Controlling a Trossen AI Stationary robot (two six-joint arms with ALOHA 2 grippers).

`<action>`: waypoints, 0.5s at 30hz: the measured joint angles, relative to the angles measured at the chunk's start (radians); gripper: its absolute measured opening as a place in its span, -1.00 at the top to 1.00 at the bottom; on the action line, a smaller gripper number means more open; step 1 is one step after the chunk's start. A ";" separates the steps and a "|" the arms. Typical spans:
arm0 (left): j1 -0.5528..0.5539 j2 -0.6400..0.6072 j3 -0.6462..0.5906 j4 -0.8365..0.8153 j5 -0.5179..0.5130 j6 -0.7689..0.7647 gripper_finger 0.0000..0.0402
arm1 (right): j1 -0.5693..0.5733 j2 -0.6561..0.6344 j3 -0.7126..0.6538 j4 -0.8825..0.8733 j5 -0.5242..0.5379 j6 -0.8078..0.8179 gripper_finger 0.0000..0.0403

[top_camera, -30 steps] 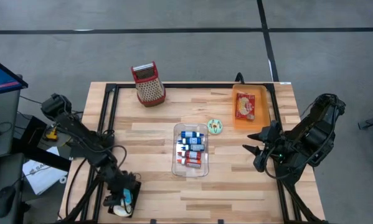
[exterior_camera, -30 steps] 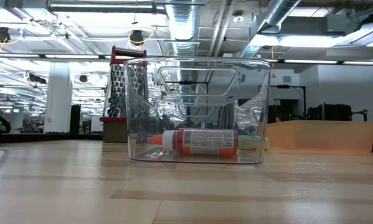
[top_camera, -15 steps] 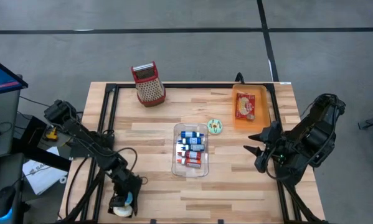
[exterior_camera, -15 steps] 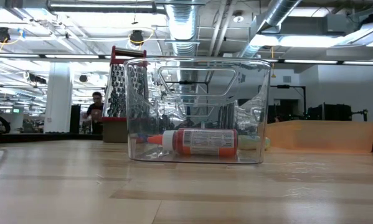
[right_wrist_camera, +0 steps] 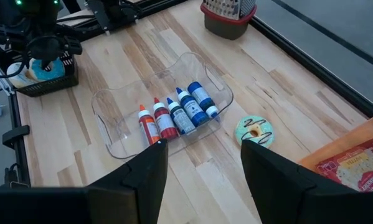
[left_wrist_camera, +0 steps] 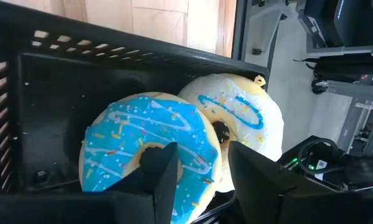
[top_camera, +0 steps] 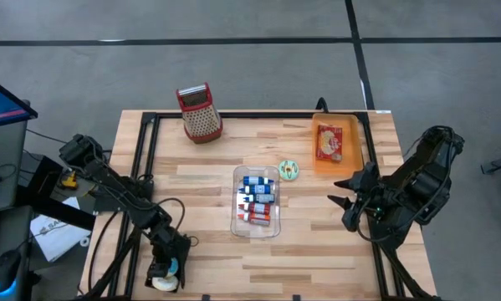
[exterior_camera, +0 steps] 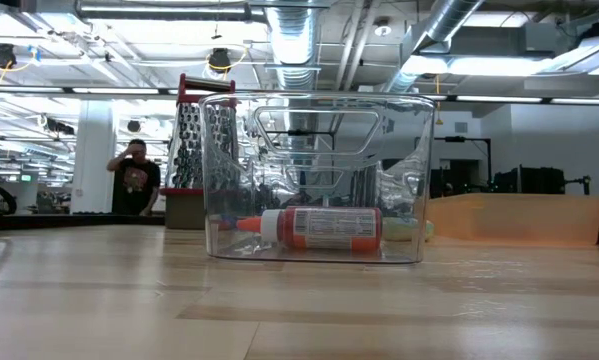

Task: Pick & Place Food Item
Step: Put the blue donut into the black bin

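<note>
A blue-iced donut (left_wrist_camera: 127, 140) with sprinkles lies in a black basket (left_wrist_camera: 49, 81) at the table's near left corner, and it rests against a white-iced donut (left_wrist_camera: 251, 109) beside it. My left gripper (left_wrist_camera: 202, 155) reaches down into the basket (top_camera: 162, 274) and is shut on the blue donut. A green-iced donut (top_camera: 288, 170) lies flat on the table near the middle. My right gripper (top_camera: 342, 192) hangs open above the table's right side, holding nothing. My left gripper holds the blue donut by the ring's side nearest the white donut (left_wrist_camera: 202, 146). One finger (left_wrist_camera: 161, 163) stands in the donut's hole and the other (left_wrist_camera: 251, 168) at its outer edge. The fingers come slanting down from above. The donut lies in the basket.
A clear bin (top_camera: 256, 201) of small bottles stands mid-table. An orange tray (top_camera: 334, 144) with a packet sits at the far right and a red-topped grater (top_camera: 199, 113) at the far edge. A person (exterior_camera: 134, 180) stands in the room behind.
My left gripper has moved a little down and toward the table's near edge into the basket, turning slightly, then kept still. A person has walked into the background of the low view.
</note>
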 joint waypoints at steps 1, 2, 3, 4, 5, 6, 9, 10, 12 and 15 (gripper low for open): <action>0.000 0.000 0.000 0.000 0.000 0.000 0.32 | 0.000 0.000 0.000 0.000 0.000 0.000 0.03; 0.000 0.000 0.000 0.000 -0.001 0.000 0.32 | 0.000 0.000 0.000 -0.001 0.000 0.000 0.03; 0.000 0.000 0.000 -0.001 -0.003 0.001 0.31 | 0.000 0.000 0.000 -0.001 0.000 0.000 0.03; 0.000 0.000 0.000 -0.001 -0.006 0.001 0.30 | 0.000 0.000 0.000 -0.002 0.000 0.000 0.03; 0.000 0.000 0.000 -0.003 -0.006 0.001 0.28 | 0.000 0.000 0.000 -0.003 0.000 0.000 0.03; 0.000 0.000 0.000 -0.007 -0.006 0.002 0.25 | 0.000 0.000 0.000 -0.003 0.000 0.000 0.03; -0.001 0.000 0.000 -0.016 -0.006 0.006 0.18 | 0.000 0.000 0.000 -0.004 0.000 0.000 0.03; -0.001 0.000 0.000 -0.019 -0.006 0.010 0.16 | 0.000 0.000 0.000 -0.005 0.000 0.001 0.03; -0.001 0.000 0.000 -0.019 -0.009 0.020 0.12 | 0.000 0.000 0.000 -0.007 0.000 0.002 0.03; -0.001 0.000 0.000 -0.022 -0.017 0.030 0.11 | 0.000 0.000 0.000 -0.007 0.000 0.003 0.03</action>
